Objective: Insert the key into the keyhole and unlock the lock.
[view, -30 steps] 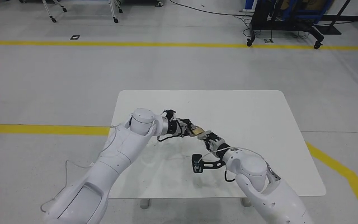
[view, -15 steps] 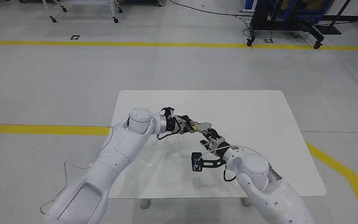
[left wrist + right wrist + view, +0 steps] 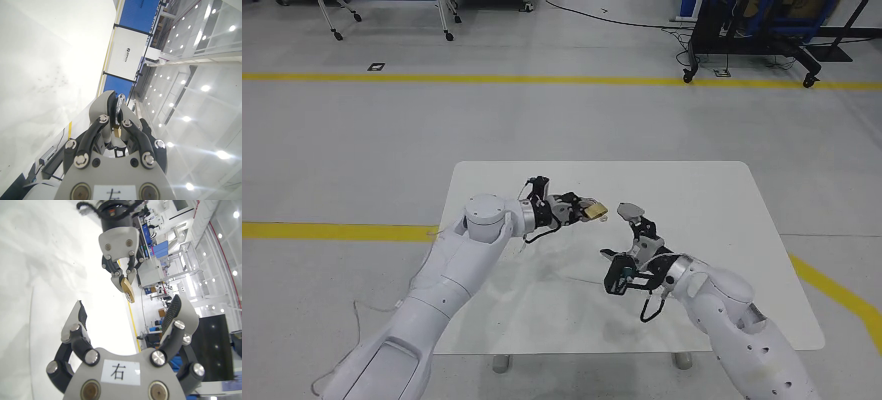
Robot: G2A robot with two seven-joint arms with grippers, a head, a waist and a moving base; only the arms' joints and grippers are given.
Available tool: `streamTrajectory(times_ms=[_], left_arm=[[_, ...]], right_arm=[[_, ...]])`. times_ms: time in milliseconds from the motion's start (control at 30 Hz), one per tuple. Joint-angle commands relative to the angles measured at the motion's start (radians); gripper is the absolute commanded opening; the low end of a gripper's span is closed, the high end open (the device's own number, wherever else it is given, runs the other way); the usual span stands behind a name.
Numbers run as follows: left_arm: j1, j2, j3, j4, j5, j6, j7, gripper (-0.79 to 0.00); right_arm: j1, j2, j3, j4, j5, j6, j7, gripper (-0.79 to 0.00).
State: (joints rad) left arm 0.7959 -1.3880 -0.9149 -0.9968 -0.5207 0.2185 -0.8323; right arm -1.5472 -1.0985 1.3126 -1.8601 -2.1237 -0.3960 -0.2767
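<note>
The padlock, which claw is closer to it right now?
Left. The left claw is shut on the padlock, holding it up; the right claw is open, facing it with a clear gap between.

In the top view the left arm (image 3: pixel 457 280) runs from the lower left to the centre of the frame. Its left gripper (image 3: pixel 585 210) is clamped on a brass padlock (image 3: pixel 595 210). The right arm (image 3: pixel 722 300) angles in from the lower right with its elbow bent. The right gripper (image 3: pixel 634 217) sits just right of centre with its fingers spread wide, facing the left one and not touching it.
</note>
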Motion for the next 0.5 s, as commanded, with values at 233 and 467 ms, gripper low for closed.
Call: streamTrajectory(times_ms=[233, 467], left_arm=[[0.033, 0.005, -0.012, -0.053, 0.017, -0.040, 0.002, -0.785], [0.049, 0.006, -0.024, -0.070, 0.019, -0.069, 0.022, -0.785]], right_arm=[[0.000, 0.000, 0.004, 0.003, 0.020, -0.004, -0.012, 0.000], [-0.009, -0.006, 0.006, 0.050, 0.142, 0.073, -0.077, -0.471]])
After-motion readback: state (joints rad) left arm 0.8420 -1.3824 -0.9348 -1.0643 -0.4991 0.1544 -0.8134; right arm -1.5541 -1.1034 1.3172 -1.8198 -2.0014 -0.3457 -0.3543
